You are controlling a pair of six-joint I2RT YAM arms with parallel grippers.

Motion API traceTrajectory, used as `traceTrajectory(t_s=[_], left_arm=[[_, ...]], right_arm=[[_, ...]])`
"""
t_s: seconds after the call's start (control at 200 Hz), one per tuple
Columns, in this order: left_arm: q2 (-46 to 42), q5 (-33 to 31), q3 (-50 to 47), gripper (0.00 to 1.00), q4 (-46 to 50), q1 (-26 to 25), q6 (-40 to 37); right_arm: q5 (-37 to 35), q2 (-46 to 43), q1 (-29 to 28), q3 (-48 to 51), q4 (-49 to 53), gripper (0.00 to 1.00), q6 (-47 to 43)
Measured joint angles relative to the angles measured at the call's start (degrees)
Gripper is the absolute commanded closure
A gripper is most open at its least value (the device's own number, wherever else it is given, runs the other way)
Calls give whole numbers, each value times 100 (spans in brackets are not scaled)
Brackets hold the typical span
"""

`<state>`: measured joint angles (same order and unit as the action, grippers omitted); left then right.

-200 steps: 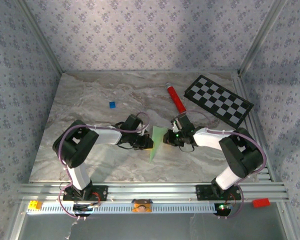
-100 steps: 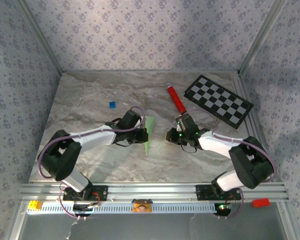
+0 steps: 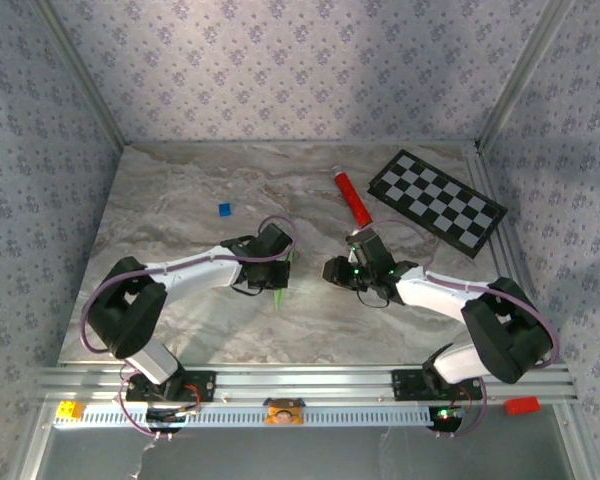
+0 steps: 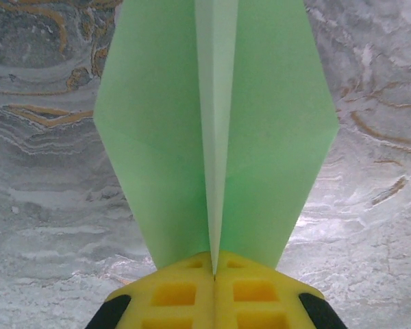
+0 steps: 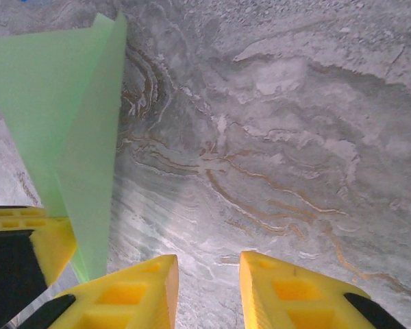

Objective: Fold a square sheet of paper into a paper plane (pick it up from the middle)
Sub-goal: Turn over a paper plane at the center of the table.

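up and left of the left pincer (image 3: pixel 280 278), well apart from it: a tiny blue square (image 3: pixel 224 209) on the marble table (image 3: pixel 160 190).

at the left pincer: shut tight on the plane (image 3: pixel 280 294), gripping it along the centre crease. from the left wrist, yellow fingers (image 4: pixel 175 293) pressed together with no gap, and rising straight out from between them, the plane (image 4: pixel 157 137). pale green, thin, plain and unmarked. folded into two flat wings either side of a narrow, paler middle strip. widest partway out, tapering back to a point at the pads; far end cut off by the frame edge. from above, seen almost edge-on as a slim green sliver sticking out of the left pincer toward the near side of the table, tip low over the marble. touching it or not: cannot tell.

just right of that: the right pincer (image 3: pixel 330 271), near the plane but clear of it. from the right wrist, fingers (image 5: pixel 133 295) spread apart, bare marble in the gap, nothing held. left of those fingers, the plane (image 5: pixel 61 110) again, standing on edge, pinched low down by the other arm's yellow pad.

beyond the right pincer, a little right: a red tube (image 3: pixel 353 197) lying flat. farther right, just beside the tube: a checkerboard (image 3: pixel 437 200).
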<state>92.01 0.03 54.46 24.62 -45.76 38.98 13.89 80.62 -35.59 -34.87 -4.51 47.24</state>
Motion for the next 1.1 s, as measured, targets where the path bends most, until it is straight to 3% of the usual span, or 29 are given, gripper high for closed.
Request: traceTrajectory(t_s=[1.099], left_arm=[[273, -55, 24, 88, 90, -17, 4]], right_arm=[[-4, 404, -195, -140, -48, 69, 142]])
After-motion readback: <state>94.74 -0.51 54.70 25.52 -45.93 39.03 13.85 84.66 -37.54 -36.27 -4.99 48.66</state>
